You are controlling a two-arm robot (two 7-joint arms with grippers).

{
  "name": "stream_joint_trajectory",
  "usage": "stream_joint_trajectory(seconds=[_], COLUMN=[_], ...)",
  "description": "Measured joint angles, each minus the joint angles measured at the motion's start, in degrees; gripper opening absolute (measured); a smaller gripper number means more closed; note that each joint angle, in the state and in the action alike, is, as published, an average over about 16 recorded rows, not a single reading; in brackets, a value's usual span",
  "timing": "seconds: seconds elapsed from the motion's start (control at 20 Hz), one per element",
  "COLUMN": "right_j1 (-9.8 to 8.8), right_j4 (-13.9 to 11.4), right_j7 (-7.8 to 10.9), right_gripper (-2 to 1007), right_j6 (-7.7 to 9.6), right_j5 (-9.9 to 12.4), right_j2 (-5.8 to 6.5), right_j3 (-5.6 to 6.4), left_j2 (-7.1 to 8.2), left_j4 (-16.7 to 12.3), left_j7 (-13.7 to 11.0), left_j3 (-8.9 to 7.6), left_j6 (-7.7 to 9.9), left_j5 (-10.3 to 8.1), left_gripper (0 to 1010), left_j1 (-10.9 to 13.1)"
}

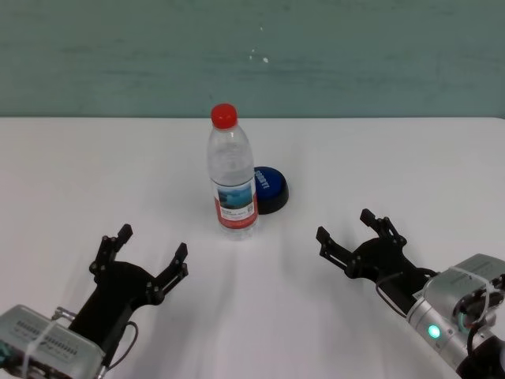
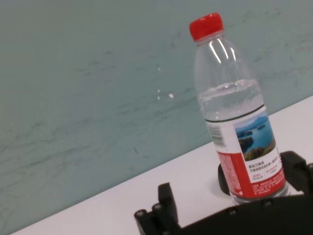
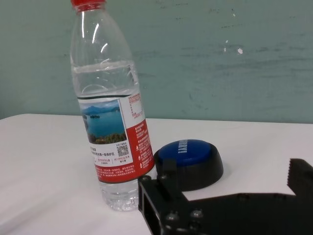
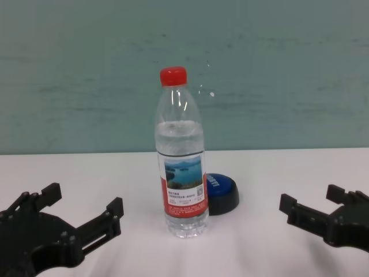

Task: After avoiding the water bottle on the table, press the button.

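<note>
The water bottle (image 1: 231, 174) stands upright at the middle of the white table (image 1: 410, 158), clear with a red cap and a lake label; it also shows in the chest view (image 4: 181, 173), the left wrist view (image 2: 239, 112) and the right wrist view (image 3: 110, 112). The blue button (image 1: 270, 188) on its black base sits just behind and right of the bottle, partly hidden by it; it also shows in the right wrist view (image 3: 188, 161) and the chest view (image 4: 222, 193). My left gripper (image 1: 142, 257) is open, near and left of the bottle. My right gripper (image 1: 351, 229) is open, near and right of the button.
A teal wall (image 1: 355, 55) runs behind the table's far edge. Bare tabletop lies on both sides of the bottle and between the two grippers.
</note>
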Motion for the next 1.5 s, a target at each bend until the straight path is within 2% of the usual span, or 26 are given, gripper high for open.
stream_joint_trajectory(seconds=[1.5], right_j1=[0.00], right_j4=[0.02], right_j7=[0.00], right_gripper=[1004], right_j6=[-0.04], right_j5=[-0.01], right_j2=[0.00], right_j3=[0.00], left_j2=[0.00], left_j4=[0.00], left_j7=[0.00], left_j3=[0.00], left_j6=[0.00], left_j5=[0.00], left_gripper=[1000], left_j1=[0.00])
